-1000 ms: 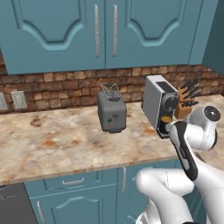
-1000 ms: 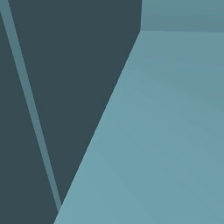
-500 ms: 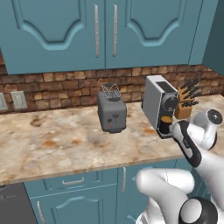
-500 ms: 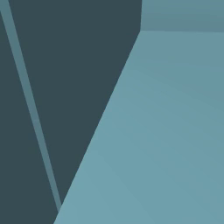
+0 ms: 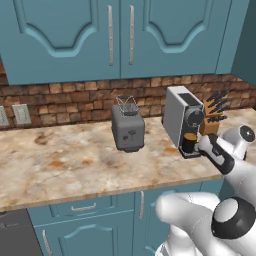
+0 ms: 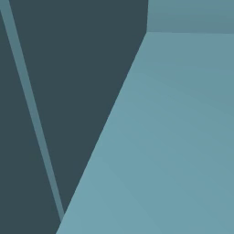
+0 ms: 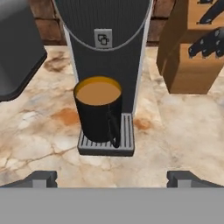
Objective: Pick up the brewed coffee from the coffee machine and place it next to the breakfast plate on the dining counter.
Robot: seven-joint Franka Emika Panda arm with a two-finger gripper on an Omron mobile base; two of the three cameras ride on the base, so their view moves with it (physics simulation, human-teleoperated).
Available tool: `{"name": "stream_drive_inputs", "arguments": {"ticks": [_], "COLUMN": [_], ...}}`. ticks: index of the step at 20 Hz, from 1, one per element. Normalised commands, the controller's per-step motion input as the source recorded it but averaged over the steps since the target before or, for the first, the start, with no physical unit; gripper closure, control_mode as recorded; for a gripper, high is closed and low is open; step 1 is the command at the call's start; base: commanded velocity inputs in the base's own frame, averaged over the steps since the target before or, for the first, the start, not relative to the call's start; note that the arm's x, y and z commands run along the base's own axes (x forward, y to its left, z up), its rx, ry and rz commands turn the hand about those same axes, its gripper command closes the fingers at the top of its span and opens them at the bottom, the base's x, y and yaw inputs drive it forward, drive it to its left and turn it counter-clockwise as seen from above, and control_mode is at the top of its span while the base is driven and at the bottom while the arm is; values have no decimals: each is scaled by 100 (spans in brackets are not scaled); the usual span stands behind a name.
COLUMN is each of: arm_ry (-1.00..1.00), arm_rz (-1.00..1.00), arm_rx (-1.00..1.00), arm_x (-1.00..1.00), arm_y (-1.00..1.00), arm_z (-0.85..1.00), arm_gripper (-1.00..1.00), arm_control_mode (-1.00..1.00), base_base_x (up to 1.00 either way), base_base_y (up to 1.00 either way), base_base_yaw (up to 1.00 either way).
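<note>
The gripper (image 7: pixel 111 178) is standing with its jaws spread wide and grasping nothing; in the hand view its two dark fingertips (image 7: pixel 40 178) are rising at the lower left and lower right of the frame, well apart, with bare marble showing between them. Just above that gap, in the middle of the frame, the small black mug of light brown brewed coffee (image 7: pixel 99 109) is sitting upright on the ribbed grey drip tray of the tall silver-grey coffee machine with the dark front (image 7: pixel 105 48), its side handle turning toward the camera. The jaws are lining up on the mug but are not yet touching it.

In the left base view, at the right of the frame, the gripper (image 5: pixel 202 145) is reaching in beside the mug (image 5: pixel 188 141) under the machine (image 5: pixel 182 120). To the right of the machine a brown wooden knife block with black handles (image 5: pixel 212 116) is standing; toward the middle of the frame a dark grey toaster with wire racks (image 5: pixel 128 129) is sitting on the beige marble-patterned countertop (image 5: pixel 65 165), under teal wall cupboards and a brick backsplash.

Judging from this, the task is barely beginning: the approach is nearly finished, while closing on the mug, lifting it clear of the tray, carrying it off and setting it down by the breakfast plate are all remaining.
</note>
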Motion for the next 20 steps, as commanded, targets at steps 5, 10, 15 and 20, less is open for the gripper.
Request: {"name": "stream_drive_inputs", "arguments": {"ticks": [5,10,15,20], "arm_ry": [0,0,0,0], "arm_rz": [13,10,8,8], "arm_rx": [0,0,0,0], "arm_x": [28,31,29,25], "arm_y": [0,0,0,0], "arm_z": [-18,-20,-21,-20], "arm_gripper": [-100,-100,-100,-100], "arm_control_mode": [-100,-100,-100,-100], "base_base_x": [0,0,0,0], "base_base_y": [0,0,0,0], "base_base_yaw": [0,0,0,0]}}
